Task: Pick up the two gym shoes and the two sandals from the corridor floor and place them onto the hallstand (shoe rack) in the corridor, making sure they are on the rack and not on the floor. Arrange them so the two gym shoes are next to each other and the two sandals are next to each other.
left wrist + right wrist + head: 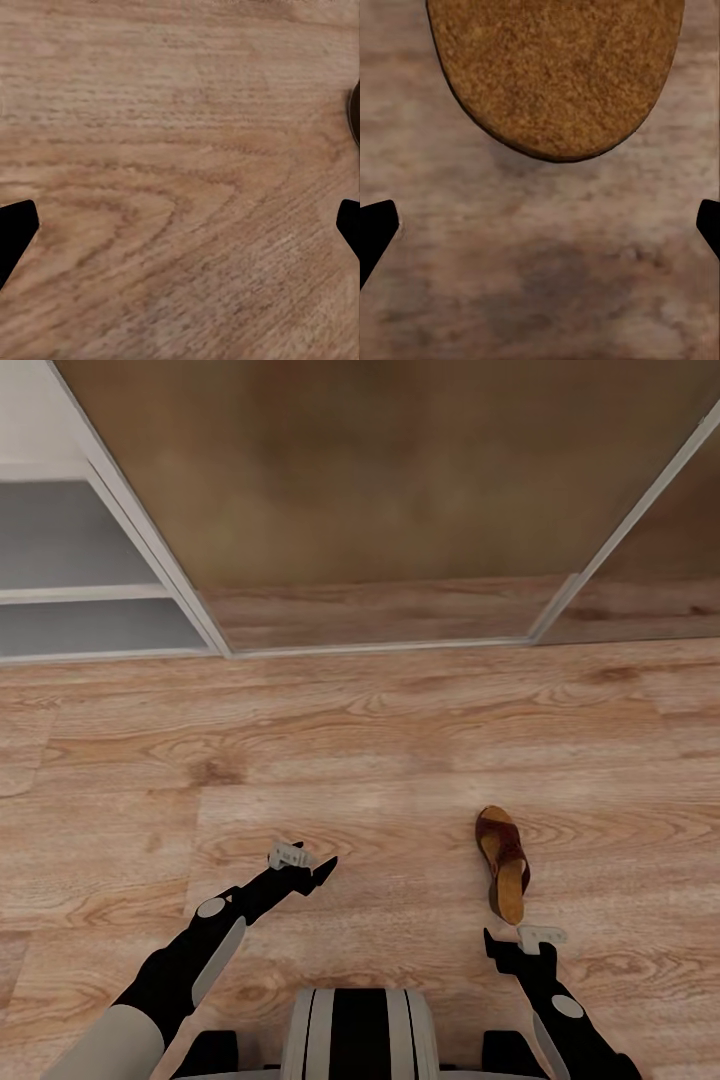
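Observation:
One dark brown sandal (503, 863) lies on the corridor floor (360, 760), toe pointing away from me. Its tan heel footbed (555, 75) shows just ahead of my right gripper (540, 232), which is open and empty. In the head view my right gripper (515, 945) hovers just behind the sandal's heel, apart from it. My left gripper (318, 870) is open over bare planks to the sandal's left, with its fingers (15, 232) spread wide. The hallstand (70, 595) shows its grey open shelves at the far left. The gym shoes are out of view.
Tall brown glossy panels in pale frames (380, 490) rise from the floor straight ahead, right of the hallstand. A dark rounded edge (355, 112) shows at the border of the left wrist view. My base (355, 1035) sits at the near edge.

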